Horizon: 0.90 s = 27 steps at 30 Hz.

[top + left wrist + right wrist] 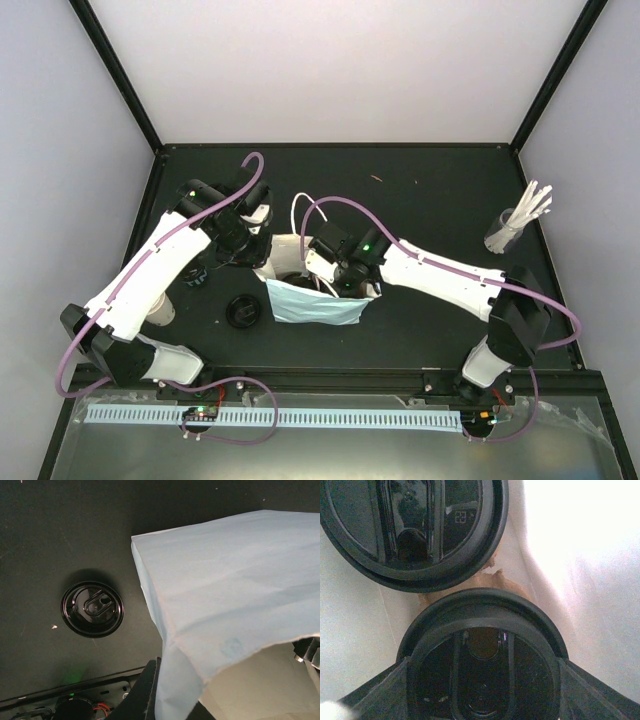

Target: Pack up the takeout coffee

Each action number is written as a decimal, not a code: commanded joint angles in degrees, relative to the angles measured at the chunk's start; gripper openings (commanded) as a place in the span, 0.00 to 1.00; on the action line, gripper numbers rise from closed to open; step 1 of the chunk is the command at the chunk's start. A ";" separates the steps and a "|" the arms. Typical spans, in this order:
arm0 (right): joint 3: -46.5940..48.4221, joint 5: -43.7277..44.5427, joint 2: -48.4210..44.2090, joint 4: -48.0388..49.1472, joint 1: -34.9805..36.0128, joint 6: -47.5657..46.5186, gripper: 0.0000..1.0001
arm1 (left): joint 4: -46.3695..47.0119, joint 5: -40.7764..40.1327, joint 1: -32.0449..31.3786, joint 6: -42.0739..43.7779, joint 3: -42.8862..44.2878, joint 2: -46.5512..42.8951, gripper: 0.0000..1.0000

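The light-blue paper bag [315, 305] stands open at the table's middle. My left gripper [262, 262] is shut on its left rim; in the left wrist view the blue paper [225, 590] runs down between the dark fingers [142, 690]. My right gripper [345, 285] reaches down into the bag. Its fingers [385, 690] press both sides of a cup's black lid [482, 665]. A second lidded cup [415, 530] stands just beyond, with a bit of the brown carrier [487, 579] showing between them. A loose black lid lies on the table left of the bag.
A clear glass of white sticks [510, 228] stands at the far right. A cream cup [160, 311] shows partly under my left arm, and a dark object [195, 275] lies beside it. The bag's white handle [300, 205] loops up behind the bag.
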 commanded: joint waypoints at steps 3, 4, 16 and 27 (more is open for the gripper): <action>-5.40 8.65 4.32 -9.20 -0.79 -1.86 0.40 | -2.07 -2.61 0.83 -0.41 1.54 -0.85 0.01; -5.26 8.89 4.38 -9.43 -0.79 -1.97 0.40 | -2.10 -2.58 0.77 -0.34 1.58 -0.77 0.02; -4.07 9.33 2.92 -9.72 -0.79 -2.11 0.42 | -2.13 -1.11 0.81 0.16 2.28 0.02 0.02; -1.46 10.20 1.67 -11.25 -0.79 -1.91 0.42 | -2.07 -0.49 0.77 0.49 2.66 0.55 0.02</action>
